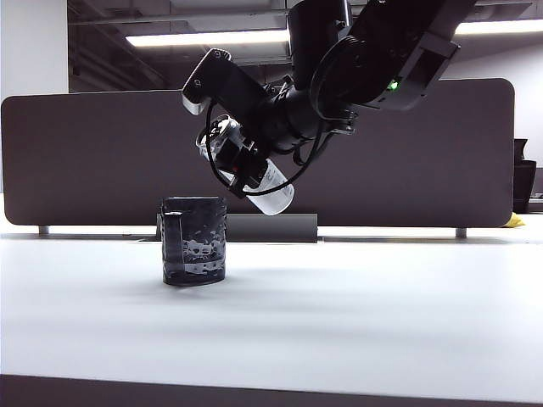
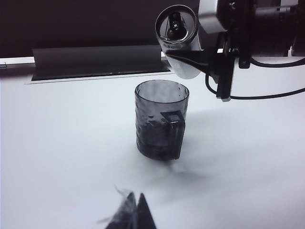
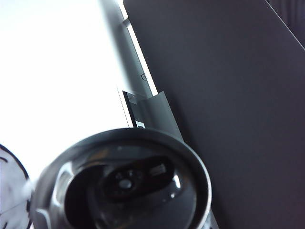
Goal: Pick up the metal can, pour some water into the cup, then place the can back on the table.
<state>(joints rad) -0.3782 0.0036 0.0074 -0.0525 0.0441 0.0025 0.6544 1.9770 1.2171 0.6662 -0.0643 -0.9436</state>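
here we see the right gripper (image 1: 246,165) raised above the table (image 1: 356,322), its jaws closed partway around the metal can (image 1: 254,174), which it holds tilted well over, neither upright nor level. in the left wrist view the can's (image 2: 178,40) opened top faces the camera and hangs above and just behind the rim of the cup (image 2: 161,119). the cup, dark and dimpled, stands upright on the white surface with its handle toward that camera, below and a little left of the can in the exterior view. we cannot see any water falling. the left gripper (image 2: 131,214) sits low near the table's front, well apart from the cup; its tips look pressed together, with nothing between them.

we judge the risk to be in the aim: the can's mouth seems near the cup's far edge, so a further tilt could send water onto the table behind it. a sudden gush could also overshoot, and lowering the can carelessly might knock the cup over.
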